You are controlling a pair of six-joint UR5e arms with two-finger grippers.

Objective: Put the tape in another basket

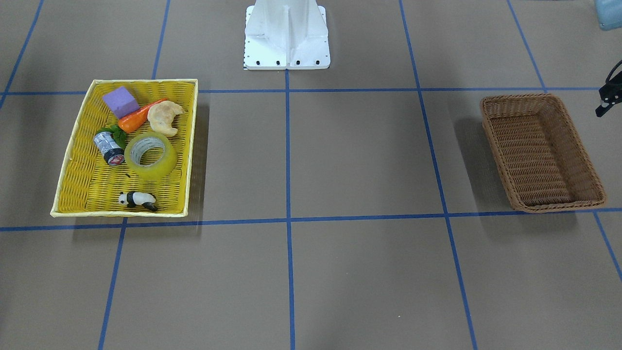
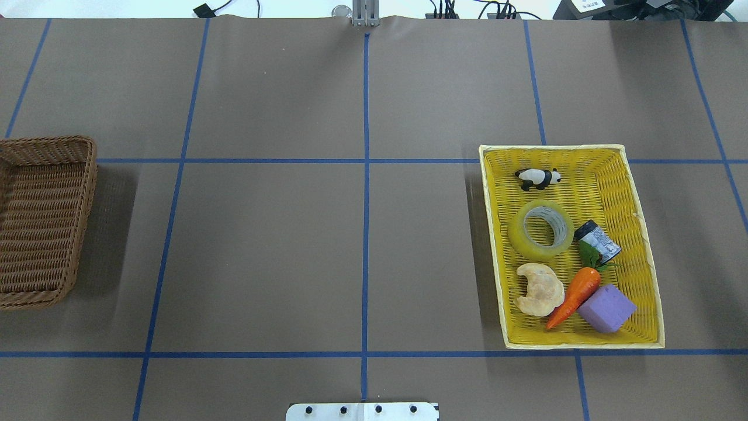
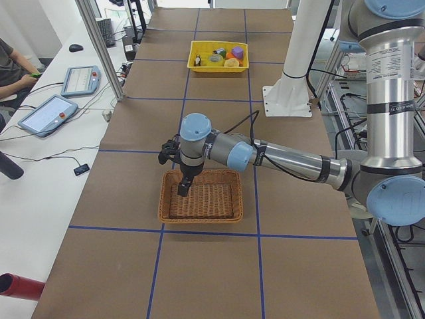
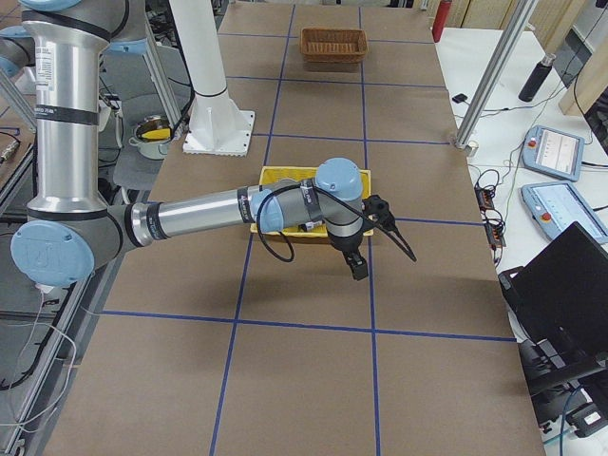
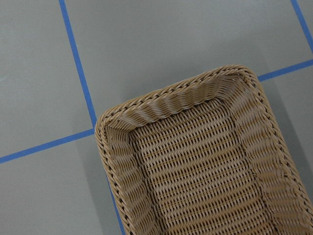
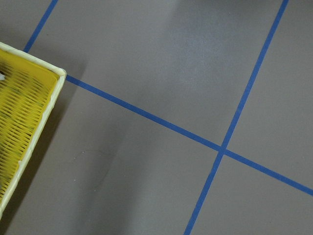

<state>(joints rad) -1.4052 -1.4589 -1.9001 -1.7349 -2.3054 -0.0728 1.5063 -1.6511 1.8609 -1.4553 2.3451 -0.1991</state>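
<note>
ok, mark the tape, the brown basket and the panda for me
tape (image 2: pixel 525 241), overhead view, yellow outer band.
brown basket (image 2: pixel 41 234), overhead view, bare woven floor.
panda (image 2: pixel 537 177), overhead view, body.

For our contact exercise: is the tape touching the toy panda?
Apart. Overhead view shows bare yellow tray between the tape and the panda.

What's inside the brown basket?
Nothing. The brown basket shows only its bare woven floor, none of it covered. The tape lies in the yellow tray instead.
</note>
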